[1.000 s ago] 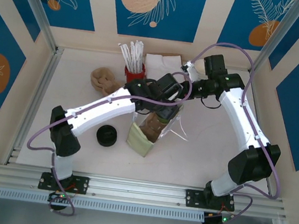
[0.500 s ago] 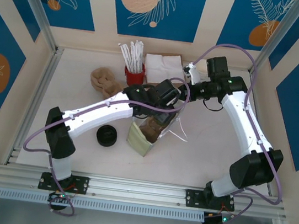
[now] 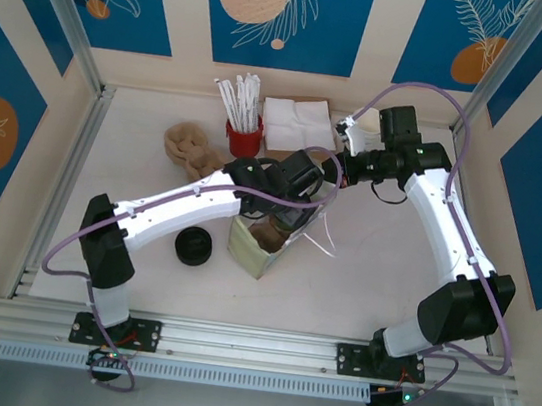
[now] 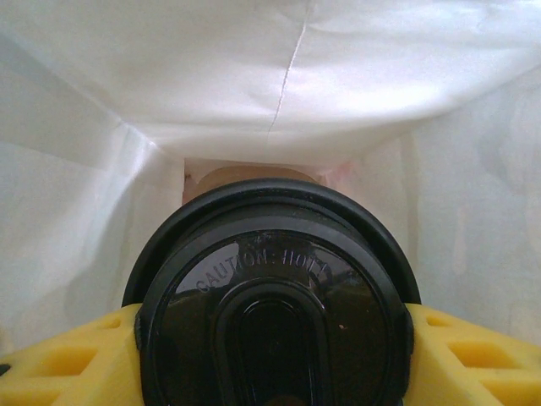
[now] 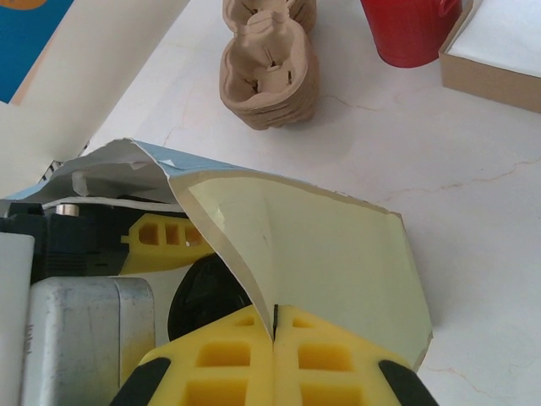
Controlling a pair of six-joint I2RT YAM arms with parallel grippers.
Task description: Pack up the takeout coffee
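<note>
The takeout coffee [image 4: 270,304], its black domed lid embossed with a caution text, sits between my left gripper's yellow fingers [image 4: 68,359]. My left gripper [image 4: 270,359] is shut on it, inside the white-lined paper bag [image 4: 279,93]. From above, the left gripper [image 3: 286,203] reaches into the mouth of the pale green bag [image 3: 247,250], which stands mid-table. My right gripper [image 5: 275,326] is shut on the bag's rim [image 5: 338,254] and holds the mouth wide. The lid [image 5: 207,296] shows just behind that edge.
An all-black round lid piece [image 3: 193,246] lies left of the bag. Brown pulp cup carriers [image 3: 186,146], a red cup of white sticks [image 3: 243,134] and a box of napkins [image 3: 297,124] stand at the back. Both arms cross over the table's middle.
My left gripper has gone down into the bag with the coffee. The right gripper has kept its hold on the rim and hardly moved.
</note>
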